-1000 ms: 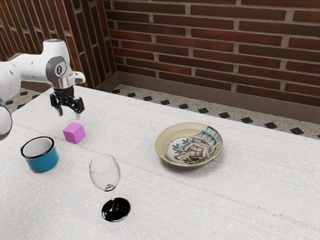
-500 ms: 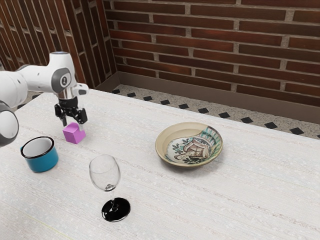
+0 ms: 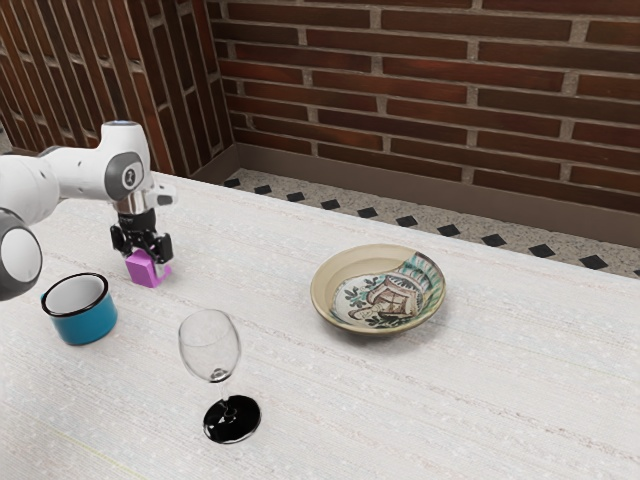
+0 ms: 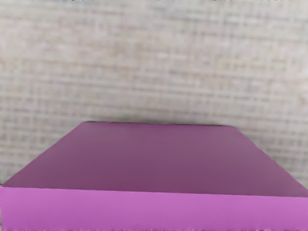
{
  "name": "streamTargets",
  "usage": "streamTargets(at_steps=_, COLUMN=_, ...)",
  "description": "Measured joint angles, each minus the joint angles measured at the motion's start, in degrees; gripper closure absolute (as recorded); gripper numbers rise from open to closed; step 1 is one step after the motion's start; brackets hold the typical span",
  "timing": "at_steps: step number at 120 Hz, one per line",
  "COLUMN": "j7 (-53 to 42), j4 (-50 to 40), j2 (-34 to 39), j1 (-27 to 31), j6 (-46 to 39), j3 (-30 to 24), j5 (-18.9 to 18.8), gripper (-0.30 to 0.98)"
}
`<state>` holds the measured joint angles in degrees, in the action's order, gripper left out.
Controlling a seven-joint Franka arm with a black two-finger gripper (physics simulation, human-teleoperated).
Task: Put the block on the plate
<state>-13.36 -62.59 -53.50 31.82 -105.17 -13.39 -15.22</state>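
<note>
Down over the pink block [image 3: 143,269], the black gripper [image 3: 147,266] stands low at the table, beyond the blue mug in the exterior view. Part of the block's upper side and its side toward the exterior view's right are hidden by the gripper. In the wrist view the block [image 4: 159,161] lies large and close under the hand, its top edge bright and one side face in shade. The plate [image 3: 378,305], a shallow patterned dish with a tan rim, sits well apart toward the exterior view's right.
The blue mug [image 3: 84,322] with a black rim stands close to the block on the camera's side. A clear wine glass [image 3: 210,347] on a black base is upright nearer the camera, between mug and plate. A brick wall rises beyond the white table [image 3: 480,400].
From above the block my gripper has come down around it, moving slightly toward the exterior view's right early on. The block, plate, mug and glass stand where they were.
</note>
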Motion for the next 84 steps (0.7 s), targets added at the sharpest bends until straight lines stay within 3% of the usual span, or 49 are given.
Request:
streamTargets(at_steps=22, j7=-0.3, j4=0.1, j2=0.4, j1=0.0, j6=0.0, j3=0.1, j5=-0.1, gripper=0.26)
streamTargets(at_steps=42, j7=-0.5, j4=0.0, j2=2.4, j1=0.0, j6=0.2, j3=0.2, j5=-0.2, gripper=0.30)
streamTargets(at_steps=84, j7=-0.7, j4=-1.8, j2=15.1, j1=-1.9, j6=2.5, j3=-0.7, j5=0.8, gripper=0.31)
